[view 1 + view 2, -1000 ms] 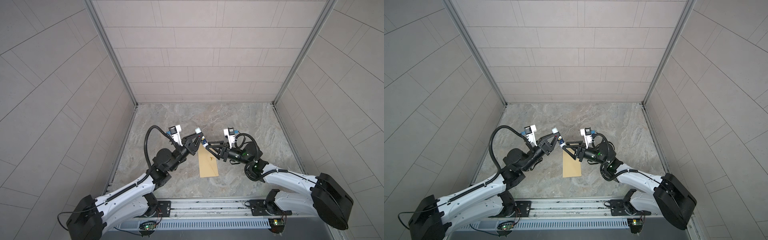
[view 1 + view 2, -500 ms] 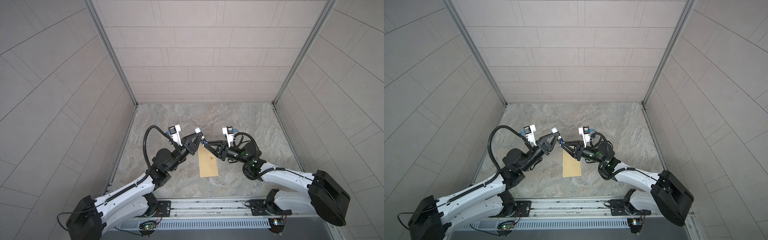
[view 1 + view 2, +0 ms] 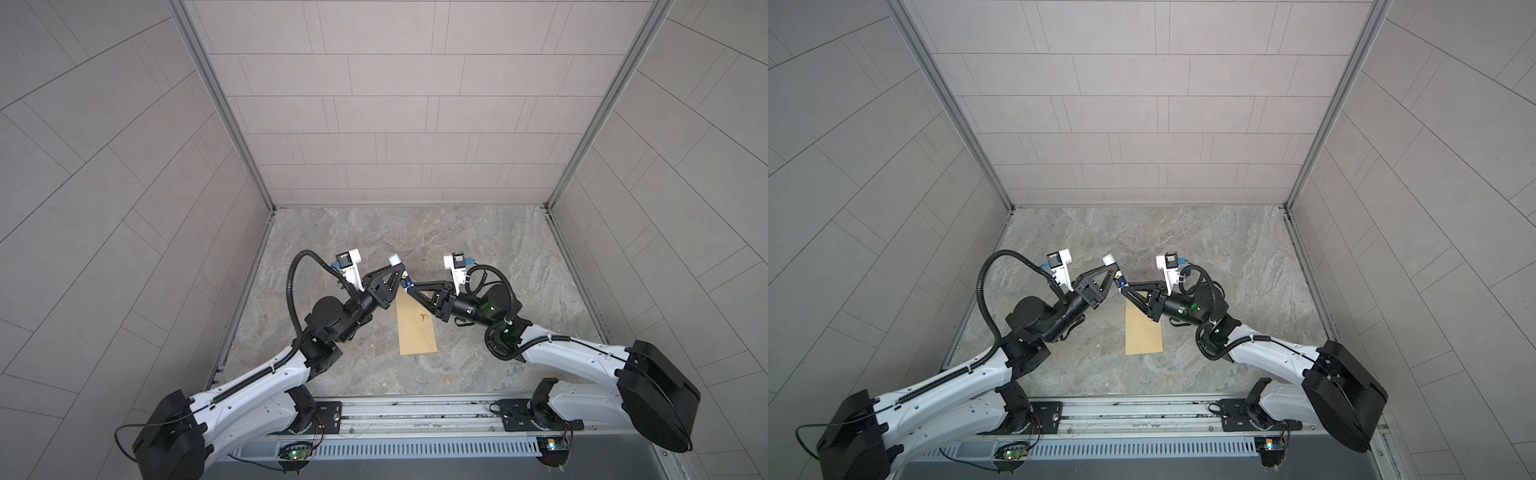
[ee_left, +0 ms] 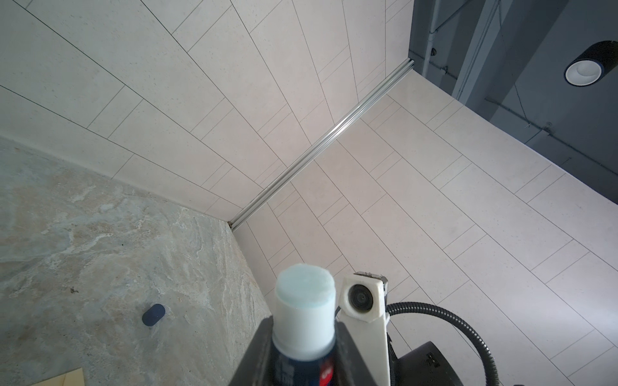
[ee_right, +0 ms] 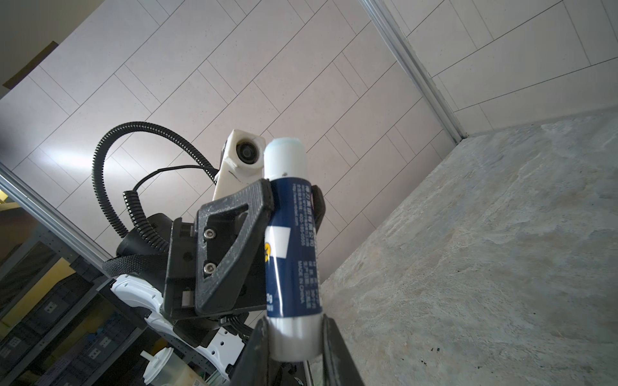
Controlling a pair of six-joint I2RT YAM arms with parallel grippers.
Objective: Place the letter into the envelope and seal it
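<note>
The mustard-tan envelope [image 3: 417, 328] [image 3: 1143, 332] lies flat on the marble table, its long side running front to back, with a small dark mark on its face. The letter is hidden. Above the envelope's far end, both grippers hold one blue glue stick [image 3: 401, 277] [image 5: 291, 240] with its pale tip uncapped [image 4: 304, 287]. My left gripper [image 3: 397, 277] [image 4: 302, 337] is shut on the stick's blue body. My right gripper [image 3: 409, 286] [image 5: 294, 337] is shut on its silver base end. One corner of the envelope [image 4: 63, 377] shows in the left wrist view.
A dark blue cap [image 4: 153, 314] lies on the table beyond the envelope. Tiled walls close in the back and both sides, with metal corner rails [image 3: 224, 112]. The arms' base rail [image 3: 415, 411] runs along the front edge.
My right gripper has moved left toward the left gripper and closed its jaws on the glue stick's base end. The left arm and the envelope have stayed put.
</note>
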